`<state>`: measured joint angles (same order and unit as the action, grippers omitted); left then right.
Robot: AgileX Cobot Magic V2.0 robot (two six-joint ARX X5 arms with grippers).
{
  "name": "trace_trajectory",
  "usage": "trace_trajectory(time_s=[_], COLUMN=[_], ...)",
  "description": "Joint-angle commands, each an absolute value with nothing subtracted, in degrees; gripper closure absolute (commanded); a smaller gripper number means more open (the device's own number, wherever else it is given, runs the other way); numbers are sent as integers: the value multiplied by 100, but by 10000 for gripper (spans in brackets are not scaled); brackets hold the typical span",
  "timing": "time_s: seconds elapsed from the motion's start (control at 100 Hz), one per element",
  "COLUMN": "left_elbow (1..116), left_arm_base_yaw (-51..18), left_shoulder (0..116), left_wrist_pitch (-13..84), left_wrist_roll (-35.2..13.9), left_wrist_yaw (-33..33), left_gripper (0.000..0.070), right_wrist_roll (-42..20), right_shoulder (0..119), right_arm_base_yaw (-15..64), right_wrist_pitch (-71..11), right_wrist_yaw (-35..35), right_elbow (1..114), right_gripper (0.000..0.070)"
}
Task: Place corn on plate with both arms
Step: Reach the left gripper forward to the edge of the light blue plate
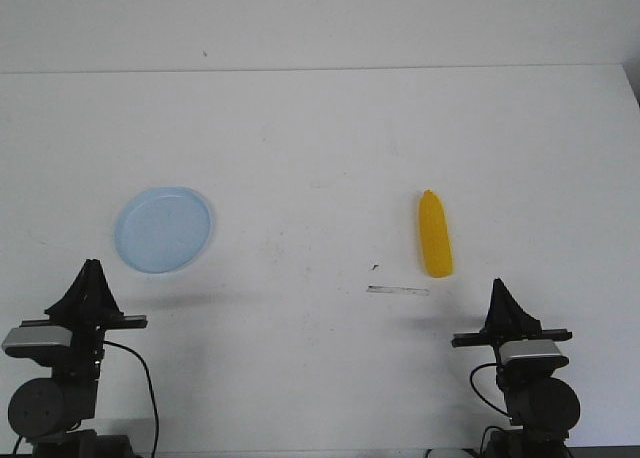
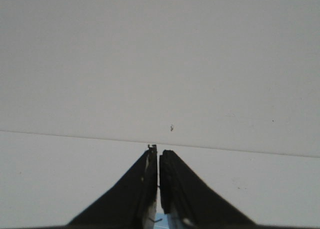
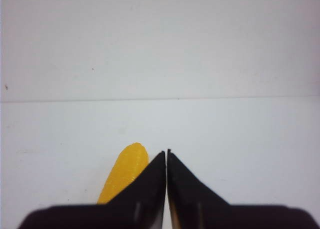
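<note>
Your left gripper (image 2: pixel 158 159) has its jaws pressed together, holding nothing, moving well above the near left edge of the white table (image 1: pixel 320 158). Your right gripper (image 3: pixel 166 156) is the same: black fingers (image 3: pixel 150 181) closed tip to tip, empty. The bright yellow toy corn cob (image 1: pixel 434 234) lies on the table just ahead of the right gripper, untouched. The pale light-blue round plastic plate (image 1: pixel 163 229) sits well apart, ahead of the left gripper.
</note>
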<state>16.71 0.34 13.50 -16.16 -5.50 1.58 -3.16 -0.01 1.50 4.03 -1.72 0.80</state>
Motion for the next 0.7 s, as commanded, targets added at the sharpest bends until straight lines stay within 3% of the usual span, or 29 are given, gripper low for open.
trace_trajectory(time_s=[0.0, 0.33, 0.49, 0.69], left_elbow=[1957, 3413, 3822, 4394], left_arm_base_yaw=[36, 36, 45, 123], left_shoulder=[1667, 3667, 4497, 5487], left_wrist_pitch=[-1579, -729, -869, -482], left_wrist_roll=[-539, -495, -364, -561], left_wrist_yaw=[178, 178, 176, 172], left_gripper=[699, 699, 699, 699], right_wrist_roll=[-294, -292, -294, -294], right_shoulder=[5, 5, 5, 5], right_arm_base_yaw=[161, 161, 161, 161], right_wrist_pitch=[467, 467, 467, 467], right_wrist_yaw=[-165, -165, -165, -165], right_elbow=[73, 73, 73, 73], right_gripper=[697, 697, 697, 697])
